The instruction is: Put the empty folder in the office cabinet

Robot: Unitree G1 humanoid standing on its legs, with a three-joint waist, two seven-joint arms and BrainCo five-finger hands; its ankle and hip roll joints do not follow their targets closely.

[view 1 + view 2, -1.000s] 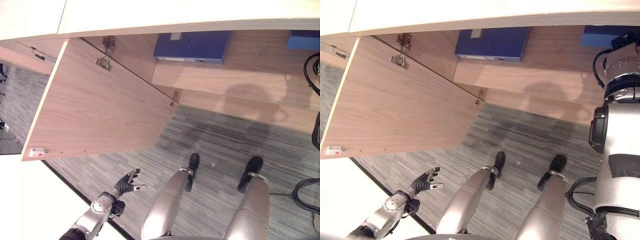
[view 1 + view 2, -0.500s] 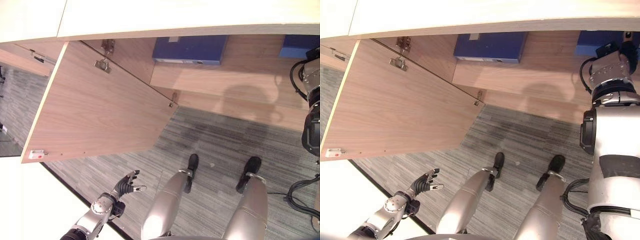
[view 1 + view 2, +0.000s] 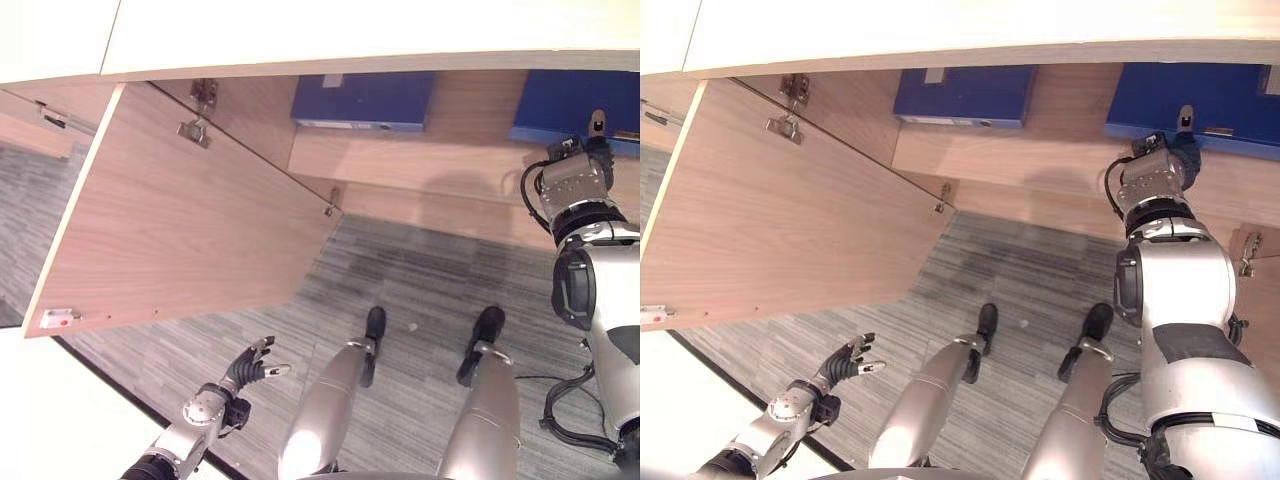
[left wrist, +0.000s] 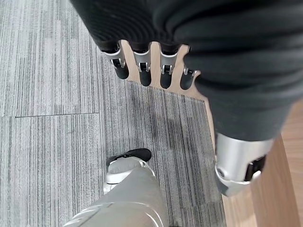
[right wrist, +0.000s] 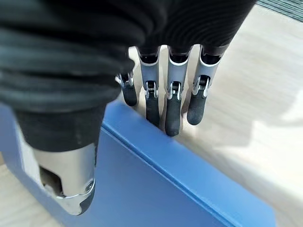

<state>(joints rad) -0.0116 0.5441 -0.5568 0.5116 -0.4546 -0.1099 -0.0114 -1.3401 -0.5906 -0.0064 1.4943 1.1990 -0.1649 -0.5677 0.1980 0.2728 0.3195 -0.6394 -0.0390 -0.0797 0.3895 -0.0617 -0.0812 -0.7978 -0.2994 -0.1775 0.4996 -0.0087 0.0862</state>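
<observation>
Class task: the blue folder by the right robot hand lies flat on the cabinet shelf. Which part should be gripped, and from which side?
Grip the near long edge of the flat blue folder, coming from the open cabinet front: the right robot hand already straddles that edge, thumb on top.

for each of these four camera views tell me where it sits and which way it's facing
Left eye view: on the head, looking down at the open cabinet door; left hand low.
Right eye view: beside it, same scene; right hand at the blue folder.
Left wrist view: along the left hand, toward carpet.
Right wrist view: along the right hand, onto that folder, shared with the eyes.
</observation>
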